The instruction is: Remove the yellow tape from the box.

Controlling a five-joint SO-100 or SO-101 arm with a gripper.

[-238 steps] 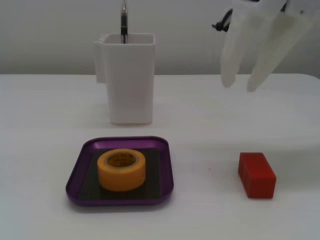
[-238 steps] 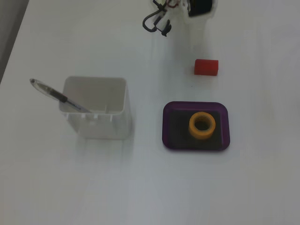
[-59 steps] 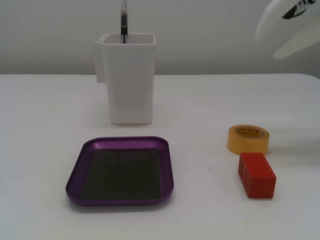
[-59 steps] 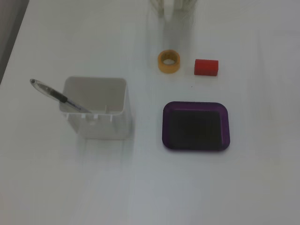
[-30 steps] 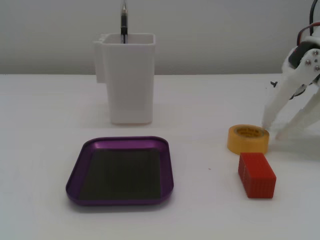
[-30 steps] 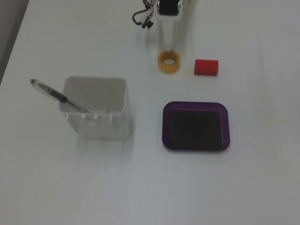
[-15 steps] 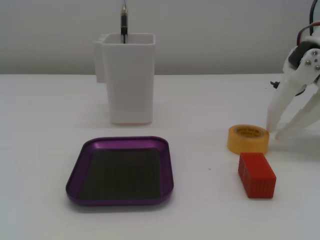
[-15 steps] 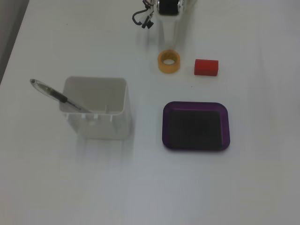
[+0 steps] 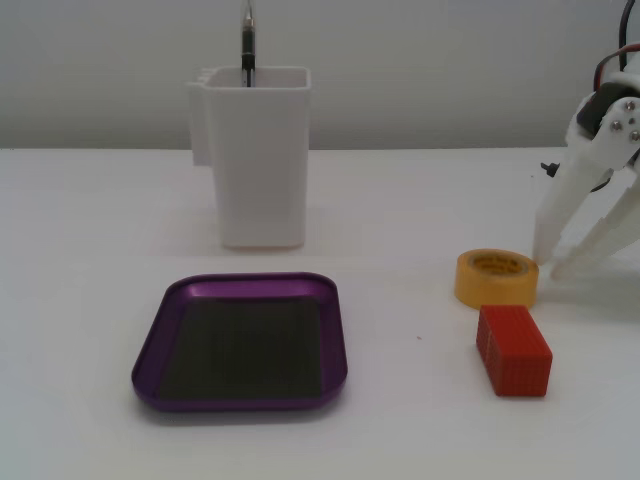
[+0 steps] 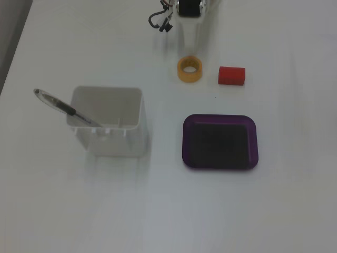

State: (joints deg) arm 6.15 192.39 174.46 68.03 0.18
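Observation:
The yellow tape (image 9: 495, 291) lies flat on the white table, outside the box, at the right in a fixed view; in another fixed view it shows near the top (image 10: 181, 71). The purple box (image 9: 240, 285) stands empty at lower centre, its dark bottom bare, and also shows at centre right (image 10: 220, 117). My white gripper (image 9: 550, 266) is shut and empty, its fingertips down at the table just right of the tape and close to it. Seen from above, the gripper (image 10: 189, 48) is just beyond the tape.
A red block (image 9: 514, 350) lies close in front of the tape, and beside it in the other fixed view (image 10: 232, 75). A tall white container (image 9: 255, 160) holding a pen (image 10: 63, 105) stands behind the box.

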